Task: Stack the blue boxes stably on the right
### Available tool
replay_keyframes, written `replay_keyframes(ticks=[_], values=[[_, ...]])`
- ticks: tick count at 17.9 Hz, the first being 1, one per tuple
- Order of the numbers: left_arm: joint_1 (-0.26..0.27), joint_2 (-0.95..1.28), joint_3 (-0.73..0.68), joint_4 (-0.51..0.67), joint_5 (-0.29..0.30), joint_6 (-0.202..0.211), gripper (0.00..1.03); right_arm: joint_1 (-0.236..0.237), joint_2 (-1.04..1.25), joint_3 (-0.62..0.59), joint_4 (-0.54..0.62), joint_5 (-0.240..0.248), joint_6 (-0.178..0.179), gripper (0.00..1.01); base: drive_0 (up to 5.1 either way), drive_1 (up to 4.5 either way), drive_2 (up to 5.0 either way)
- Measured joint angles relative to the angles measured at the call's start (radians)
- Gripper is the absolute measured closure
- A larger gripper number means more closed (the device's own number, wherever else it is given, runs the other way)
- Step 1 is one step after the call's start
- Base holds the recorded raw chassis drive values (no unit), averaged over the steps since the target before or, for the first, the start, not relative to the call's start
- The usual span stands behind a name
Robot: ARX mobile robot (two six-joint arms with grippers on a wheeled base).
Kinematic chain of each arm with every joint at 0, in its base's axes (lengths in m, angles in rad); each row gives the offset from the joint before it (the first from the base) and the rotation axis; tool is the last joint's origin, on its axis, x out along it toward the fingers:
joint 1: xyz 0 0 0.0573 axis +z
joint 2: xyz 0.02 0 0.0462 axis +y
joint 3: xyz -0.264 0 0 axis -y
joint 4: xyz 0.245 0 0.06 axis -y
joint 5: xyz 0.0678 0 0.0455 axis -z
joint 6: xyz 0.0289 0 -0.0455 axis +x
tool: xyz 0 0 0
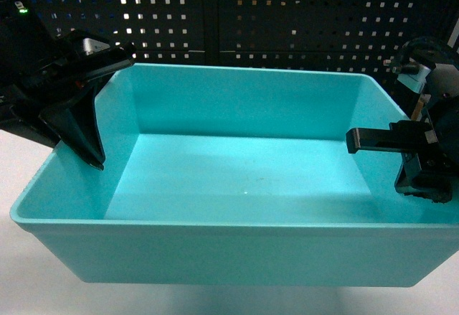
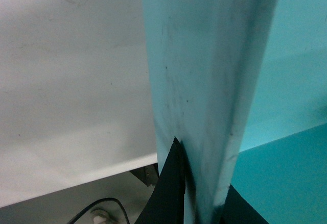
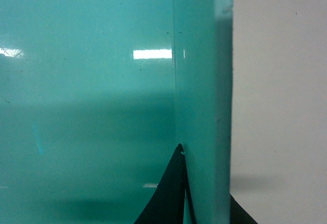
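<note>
One blue box [image 1: 215, 250], a light turquoise open tub, fills the head view, and nothing lies inside it. My left gripper [image 1: 80, 143] is shut on its left wall, one black finger inside and one outside. In the left wrist view that wall [image 2: 204, 81] runs up between the fingers [image 2: 168, 193] of the left gripper [image 2: 202, 188]. My right gripper [image 1: 423, 168] is shut on the right wall. The right wrist view shows this wall [image 3: 204, 106] pinched in the right gripper [image 3: 207, 183], with one finger [image 3: 168, 198] on the inner side.
A white table top [image 2: 66, 81] lies under and beside the box, also seen as a white surface [image 3: 281, 106] on the right. Its edge [image 2: 76, 175] shows at the left, with floor and a dark cable [image 2: 102, 206] below. A black perforated panel [image 1: 287, 21] stands behind.
</note>
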State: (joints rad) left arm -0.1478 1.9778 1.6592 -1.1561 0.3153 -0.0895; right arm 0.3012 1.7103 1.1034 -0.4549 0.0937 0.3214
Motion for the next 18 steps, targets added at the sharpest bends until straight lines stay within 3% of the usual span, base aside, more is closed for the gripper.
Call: replay_keyframes(ticks=[18], values=[[0.0,0.0,0.0,-0.001,0.003,0.008,1.01,0.0,0.0,0.0,0.0,0.001,0.0,0.99,0.0,0.0,0.0]])
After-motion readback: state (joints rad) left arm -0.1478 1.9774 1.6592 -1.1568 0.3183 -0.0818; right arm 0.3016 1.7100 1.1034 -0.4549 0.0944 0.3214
